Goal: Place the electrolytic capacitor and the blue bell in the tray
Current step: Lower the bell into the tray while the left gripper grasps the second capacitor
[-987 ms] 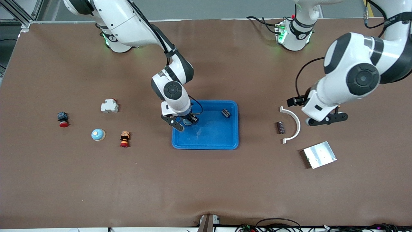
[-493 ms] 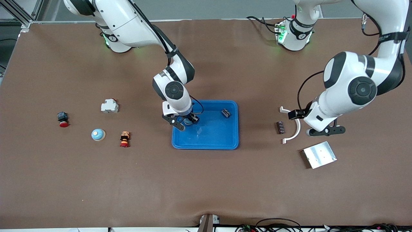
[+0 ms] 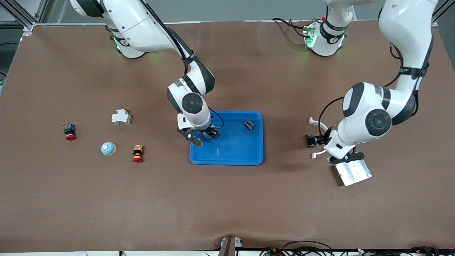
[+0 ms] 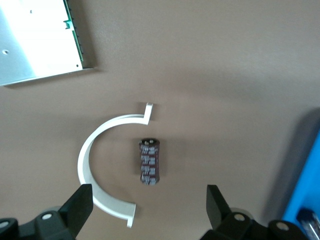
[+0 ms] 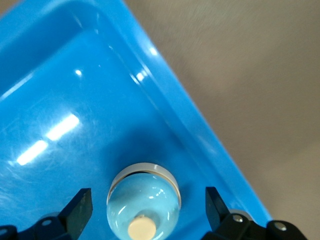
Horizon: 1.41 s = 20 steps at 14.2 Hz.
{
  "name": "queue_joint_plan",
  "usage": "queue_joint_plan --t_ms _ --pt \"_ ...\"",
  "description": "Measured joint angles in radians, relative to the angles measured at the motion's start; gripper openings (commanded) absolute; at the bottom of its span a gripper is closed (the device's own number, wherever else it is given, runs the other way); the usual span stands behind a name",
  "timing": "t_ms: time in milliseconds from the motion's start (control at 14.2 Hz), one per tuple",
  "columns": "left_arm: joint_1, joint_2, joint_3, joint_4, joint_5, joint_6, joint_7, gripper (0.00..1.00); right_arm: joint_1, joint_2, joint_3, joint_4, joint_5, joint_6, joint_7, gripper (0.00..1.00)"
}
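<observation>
Two end effectors gape wide: right end effector straddles the glossy pale-blue bell by the tray rim; left end effector hangs above the dark capacitor.

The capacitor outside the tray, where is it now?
The capacitor lies on the table toward the left arm's end, inside the curve of the white arc, under the open left pincer.
</observation>
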Motion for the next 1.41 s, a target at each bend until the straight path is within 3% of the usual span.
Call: queue_joint_plan --t_ms 282,705,1128,1410 --pt "-0.012 0.06 -0.001 -0.003 0.04 0.016 -0.038 1.0 -0.046 -0.027 -0.006 0.106 -0.001 -0.22 -0.11 1.0" --pt "-0.012 0.073 -0.001 -0.1 0.041 0.1 -0.061 1.0 -0.214 -0.181 -0.017 0.079 -0.003 -0.419 -0.512 1.0" --pt "-0.01 0.112 0.0 -0.113 0.041 0.147 -0.061 1.0 -0.413 -0.334 -0.019 -0.075 -0.042 -0.401 -0.889 1.0" --pt "-0.007 0.133 0.002 -0.113 0.041 0.165 -0.061 1.0 -0.514 -0.403 -0.019 -0.255 -0.056 -0.209 -1.086 1.0"
